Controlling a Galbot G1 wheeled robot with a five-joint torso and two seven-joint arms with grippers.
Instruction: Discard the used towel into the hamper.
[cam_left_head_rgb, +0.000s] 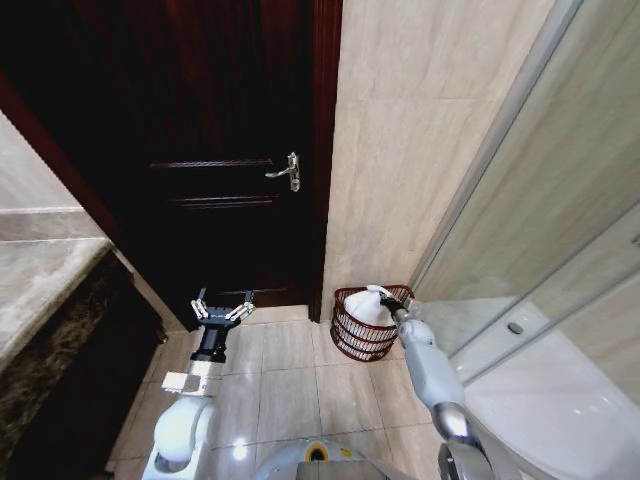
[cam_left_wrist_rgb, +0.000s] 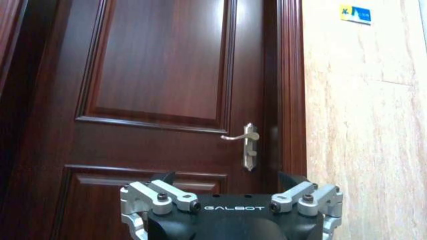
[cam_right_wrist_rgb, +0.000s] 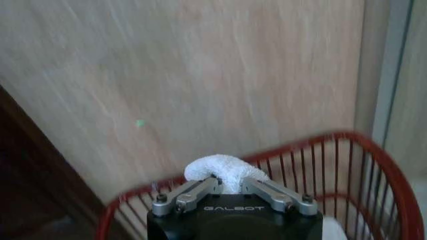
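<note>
The towel (cam_left_head_rgb: 368, 306) was white, bunched between the silver-grey fingers of the black right gripper (cam_right_wrist_rgb: 229, 186). The hamper (cam_left_head_rgb: 352, 338) was dark reddish-brown wire, brighter red along its rim. The door (cam_left_head_rgb: 215, 150) was deep mahogany with a silvery handle (cam_left_head_rgb: 287, 172). The wall (cam_left_head_rgb: 400, 140) was beige marbled tile, the floor (cam_left_head_rgb: 285, 370) pale glossy tile. The left gripper (cam_left_head_rgb: 222, 309) was black and silver. The counter (cam_left_head_rgb: 45, 270) was grey-beige stone with a dark mottled edge.

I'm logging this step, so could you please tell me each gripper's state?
Left gripper: open, empty, facing the door.
Right gripper: shut on the towel, over the hamper.
</note>
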